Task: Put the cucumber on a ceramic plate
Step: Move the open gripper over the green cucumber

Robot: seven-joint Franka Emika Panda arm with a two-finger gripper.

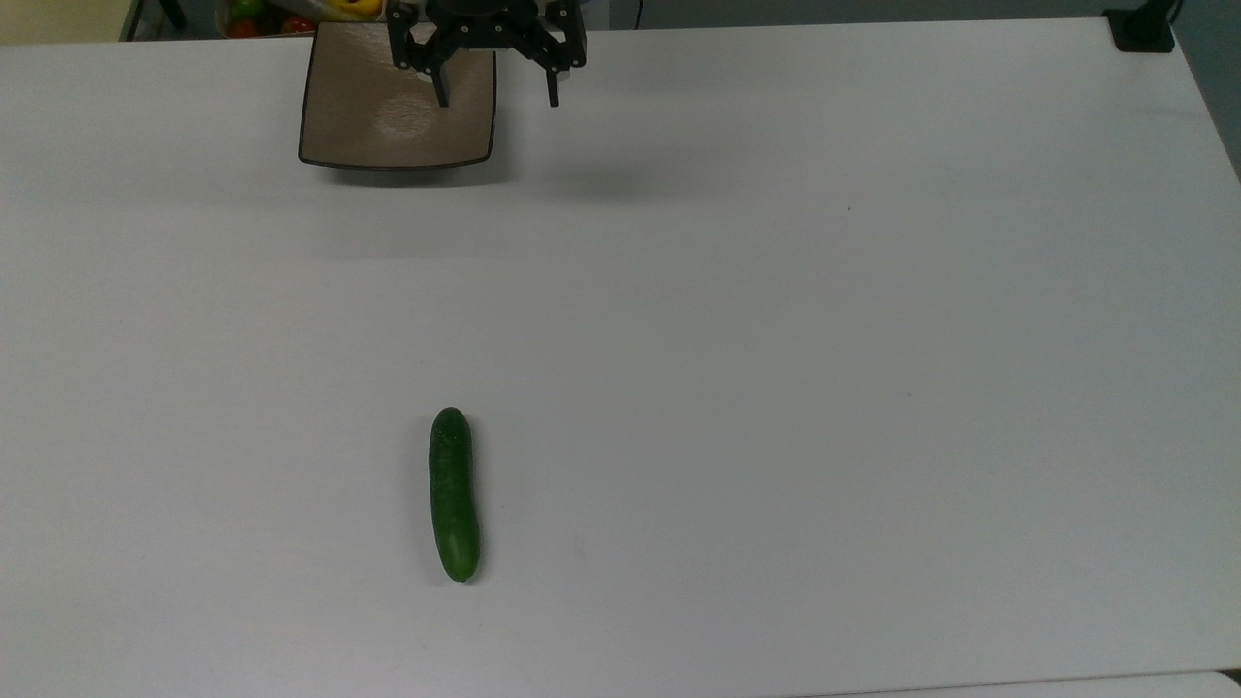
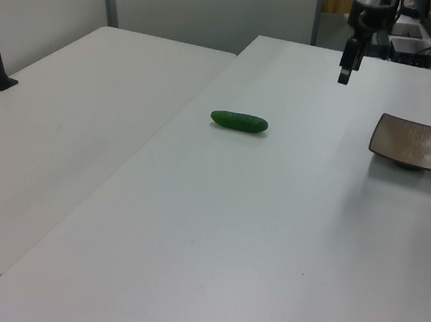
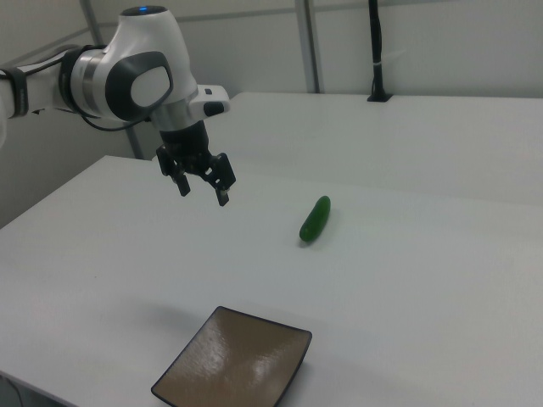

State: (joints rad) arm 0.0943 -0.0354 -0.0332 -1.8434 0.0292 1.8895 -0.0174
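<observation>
White arm [image 3: 119,72] raised, wrist pointing down; pincer [image 3: 203,192] hangs spread wide, holding nothing.

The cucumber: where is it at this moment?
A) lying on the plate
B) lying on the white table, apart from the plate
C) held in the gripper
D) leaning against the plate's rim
B: the cucumber lies on the bare table, far from the ceramic plate, and the open gripper holds nothing.
</observation>
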